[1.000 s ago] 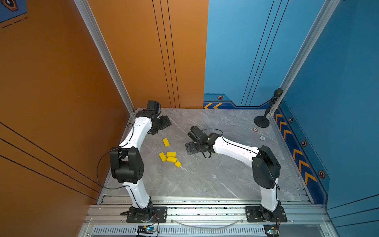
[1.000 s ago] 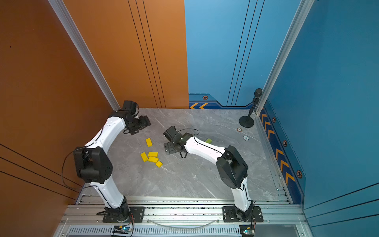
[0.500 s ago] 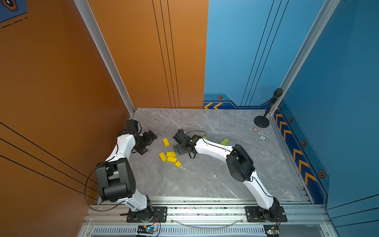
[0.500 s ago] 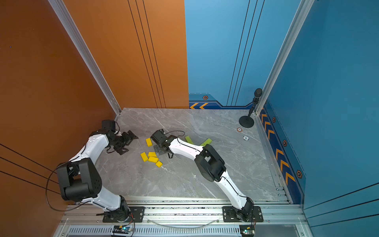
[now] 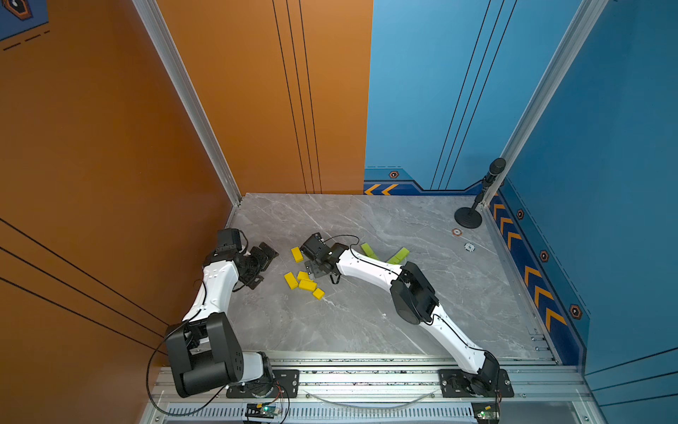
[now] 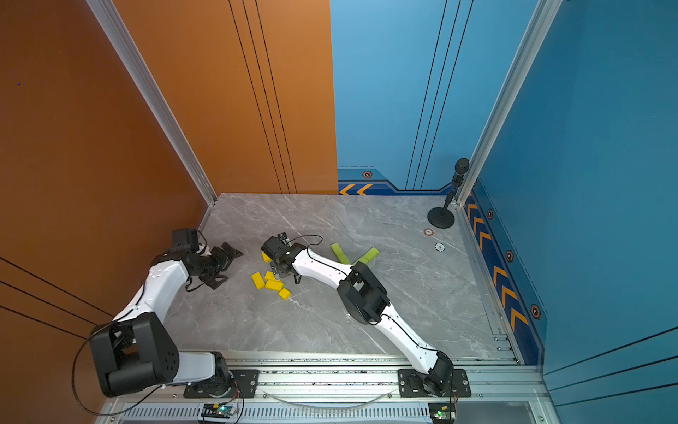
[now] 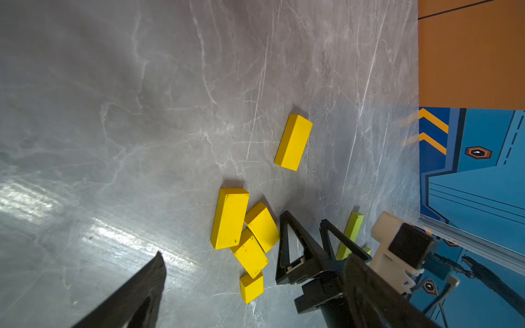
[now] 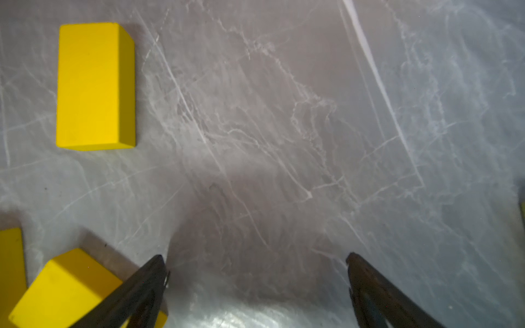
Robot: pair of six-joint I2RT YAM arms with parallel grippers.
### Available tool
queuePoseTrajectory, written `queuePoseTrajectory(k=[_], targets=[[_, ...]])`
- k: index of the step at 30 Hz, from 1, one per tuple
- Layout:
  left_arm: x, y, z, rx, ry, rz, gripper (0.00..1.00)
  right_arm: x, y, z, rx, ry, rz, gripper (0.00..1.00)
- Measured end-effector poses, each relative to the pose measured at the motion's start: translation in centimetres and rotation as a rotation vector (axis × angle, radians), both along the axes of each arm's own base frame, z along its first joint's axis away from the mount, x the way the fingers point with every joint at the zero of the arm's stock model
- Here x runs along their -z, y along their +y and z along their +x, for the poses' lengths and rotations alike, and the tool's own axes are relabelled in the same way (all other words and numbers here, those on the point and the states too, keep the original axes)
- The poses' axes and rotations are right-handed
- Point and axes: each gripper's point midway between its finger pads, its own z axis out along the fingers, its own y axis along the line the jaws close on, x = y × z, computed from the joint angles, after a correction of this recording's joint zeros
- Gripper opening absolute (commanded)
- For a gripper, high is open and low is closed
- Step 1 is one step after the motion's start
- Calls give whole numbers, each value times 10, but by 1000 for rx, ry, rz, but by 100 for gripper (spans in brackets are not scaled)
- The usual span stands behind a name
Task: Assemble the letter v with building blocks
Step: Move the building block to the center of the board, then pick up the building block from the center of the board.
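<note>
Yellow building blocks (image 5: 305, 283), just beside right hand (image 5: 314, 269), near left hand (image 5: 262, 267)

Reaches out from the base rail (image 5: 367, 381) with left arm (image 5: 216, 290) and right arm (image 5: 367, 266) bent. Holds the left end effector (image 5: 262, 267) far from the rail, turned sideways, jaws spread wide, empty. Points the right end effector (image 5: 314, 267) down, equally far out, jaws wide apart, gripping nothing.

no legible words or numbers. orange chevrons (image 5: 541, 292) mark the wall strip (image 5: 405, 182) along the table's (image 5: 352, 330) far and right edges, with hexagon badges (image 5: 544, 256) beside them
</note>
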Motion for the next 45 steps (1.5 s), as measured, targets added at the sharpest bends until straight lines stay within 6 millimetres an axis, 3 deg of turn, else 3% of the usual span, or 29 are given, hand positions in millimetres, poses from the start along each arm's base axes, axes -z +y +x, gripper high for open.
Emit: queuePoseTrajectory(k=[13,19,29,35,40,45], targets=[[2,20,-6,-54,4,27,98,-1,39,-53,-106,9,-1,100],[4,25,-9,-54,3,32,98,-11,60,-63,-115,13,55,100],[11,7,-9,-24,-35,-81,98,-22,55,-57,-66,28,92,100],[14,11,-11,-43,-39,-116,98,-14,44,-73,-199,36,-7,100],[15,9,-10,-38,-46,-123,98,-23,30,-87,-313,39,-63,100],[16,8,-11,-34,-48,-131,98,-31,28,-100,-413,41,-74,100]])
